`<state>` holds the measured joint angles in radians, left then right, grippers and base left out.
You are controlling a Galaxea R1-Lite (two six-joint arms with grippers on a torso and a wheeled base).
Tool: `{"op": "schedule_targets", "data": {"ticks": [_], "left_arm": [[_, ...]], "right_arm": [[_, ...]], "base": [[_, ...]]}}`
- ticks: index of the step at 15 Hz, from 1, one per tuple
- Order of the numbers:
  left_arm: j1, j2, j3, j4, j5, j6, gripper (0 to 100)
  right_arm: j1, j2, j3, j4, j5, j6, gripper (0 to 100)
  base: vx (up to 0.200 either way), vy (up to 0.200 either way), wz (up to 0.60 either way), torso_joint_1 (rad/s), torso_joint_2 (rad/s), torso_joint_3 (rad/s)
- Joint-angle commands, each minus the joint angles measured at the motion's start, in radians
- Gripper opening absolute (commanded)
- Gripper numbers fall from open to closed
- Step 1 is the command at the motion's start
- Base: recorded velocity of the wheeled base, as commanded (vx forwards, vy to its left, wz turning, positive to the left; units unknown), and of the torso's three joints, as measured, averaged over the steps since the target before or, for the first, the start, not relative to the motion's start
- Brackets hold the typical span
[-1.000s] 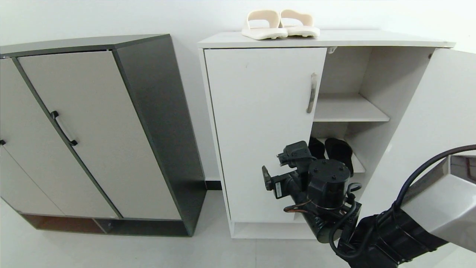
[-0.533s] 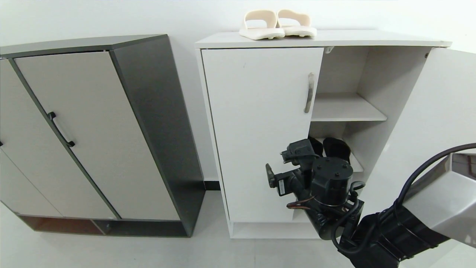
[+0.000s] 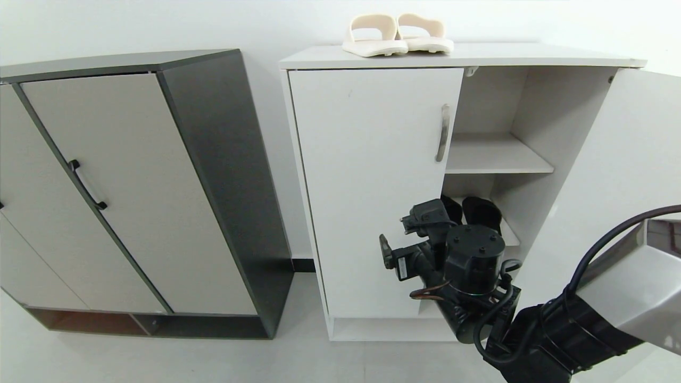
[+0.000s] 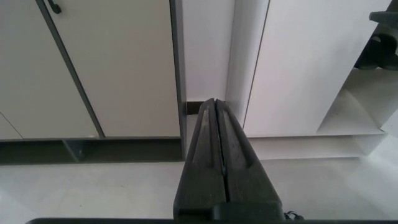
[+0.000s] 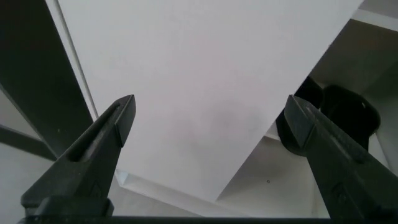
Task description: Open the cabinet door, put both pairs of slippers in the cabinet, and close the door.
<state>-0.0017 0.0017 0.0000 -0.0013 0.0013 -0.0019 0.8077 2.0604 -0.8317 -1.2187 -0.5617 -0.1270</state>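
The white cabinet [image 3: 532,53] stands at the centre right of the head view. Its right door [image 3: 628,175] is swung open to the far right, and its left door [image 3: 372,186] is closed, with a metal handle [image 3: 441,133] on it. The cream slippers [image 3: 396,34] lie side by side on the cabinet top, at the upper centre. The black slippers [image 3: 481,213] sit inside on the lower shelf, under the bare upper shelf [image 3: 495,154].

The right gripper [image 5: 211,109] is released, its fingers spread wide with nothing between them. It hangs at the lower centre right of the head view, in front of the closed door's inner edge and just beside the black slippers. The left gripper [image 4: 216,109] is clenched on nothing, with its fingers pressed flat together. It points at the strip of wall between the dark grey cabinet [image 3: 213,159] and the white one.

Since a second ago the whole head view has slid a little leftward, so the camera has moved. Against the cabinet, the right arm looks slightly higher and nearer the opening, though it has held still. Over the last half second nothing visibly differs, and both pairs of slippers lie where they did.
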Motion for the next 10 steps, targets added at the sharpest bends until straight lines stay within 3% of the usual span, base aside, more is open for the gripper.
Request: {"op": "schedule_targets", "data": {"ticks": [1, 5, 10], "left_arm": [[0.0, 0.001, 0.0, 0.0, 0.0, -0.001, 0], [0.0, 0.001, 0.0, 0.0, 0.0, -0.001, 0], [0.0, 0.001, 0.0, 0.0, 0.0, -0.003, 0]], "right_arm": [[0.001, 0.001, 0.0, 0.001, -0.001, 0.0, 100], [0.001, 0.003, 0.0, 0.001, -0.001, 0.0, 100], [0.001, 0.003, 0.0, 0.002, -0.001, 0.0, 100]], "base": [[0.0, 0.0, 0.0, 0.0, 0.0, 0.0], [0.0, 0.0, 0.0, 0.013, -0.21, -0.289], [0.0, 0.0, 0.0, 0.071, -0.51, -0.358]]}}
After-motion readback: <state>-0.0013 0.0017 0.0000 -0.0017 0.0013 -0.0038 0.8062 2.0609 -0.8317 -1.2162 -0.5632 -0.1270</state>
